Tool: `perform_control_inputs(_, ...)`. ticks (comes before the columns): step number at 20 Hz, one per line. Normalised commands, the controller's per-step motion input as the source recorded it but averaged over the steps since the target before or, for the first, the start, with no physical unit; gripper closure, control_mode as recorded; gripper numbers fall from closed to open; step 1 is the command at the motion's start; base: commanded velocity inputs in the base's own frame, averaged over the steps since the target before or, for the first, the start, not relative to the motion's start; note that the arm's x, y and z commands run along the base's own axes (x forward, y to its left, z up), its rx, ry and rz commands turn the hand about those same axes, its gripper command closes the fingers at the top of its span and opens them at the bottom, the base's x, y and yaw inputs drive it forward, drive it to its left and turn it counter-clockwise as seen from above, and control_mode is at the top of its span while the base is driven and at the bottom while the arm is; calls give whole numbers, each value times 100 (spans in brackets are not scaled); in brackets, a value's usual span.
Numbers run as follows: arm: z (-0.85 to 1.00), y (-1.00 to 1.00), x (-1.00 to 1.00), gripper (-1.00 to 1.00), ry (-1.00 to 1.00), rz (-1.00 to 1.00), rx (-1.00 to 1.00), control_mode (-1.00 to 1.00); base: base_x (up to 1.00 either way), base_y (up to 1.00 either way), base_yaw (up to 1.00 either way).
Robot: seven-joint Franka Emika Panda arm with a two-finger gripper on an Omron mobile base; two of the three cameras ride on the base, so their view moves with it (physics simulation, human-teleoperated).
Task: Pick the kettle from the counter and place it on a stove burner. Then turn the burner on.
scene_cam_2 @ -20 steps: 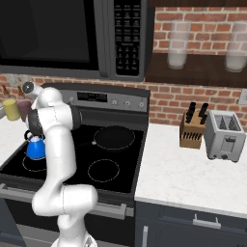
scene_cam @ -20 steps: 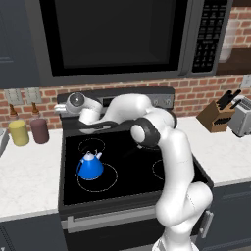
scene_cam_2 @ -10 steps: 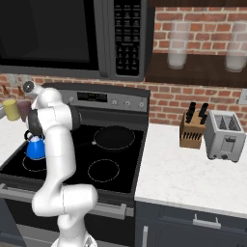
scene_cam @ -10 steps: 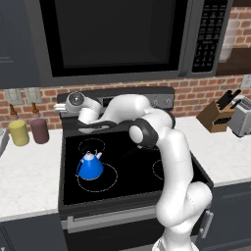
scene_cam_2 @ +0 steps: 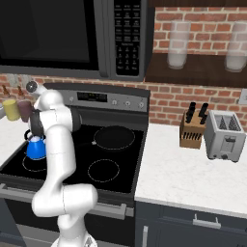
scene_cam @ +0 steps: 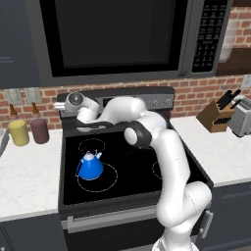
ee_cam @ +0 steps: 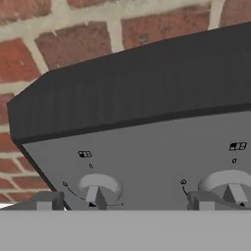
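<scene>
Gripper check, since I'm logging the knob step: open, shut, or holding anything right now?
Gripper: open, holding nothing, fingertips on either side of the stove's left knob.

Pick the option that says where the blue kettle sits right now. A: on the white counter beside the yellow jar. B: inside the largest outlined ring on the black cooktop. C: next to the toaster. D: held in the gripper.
B: the kettle stands on the stove burner, its base within the large white-outlined ring.

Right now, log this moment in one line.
kettle: on stove burner | end effector: open, at stove knob | burner: not yet on
</scene>
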Motion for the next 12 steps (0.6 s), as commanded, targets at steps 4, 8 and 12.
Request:
perform_control_inputs(4,0,15,6,-100,-3,0,-2,-100,0,0,0)
perform_control_inputs(8,-5,20,-2,-100,-6,0,-8,-100,0,0,0)
perform_control_inputs(12,0,2,-3,-100,-3,0,-4,-100,0,0,0)
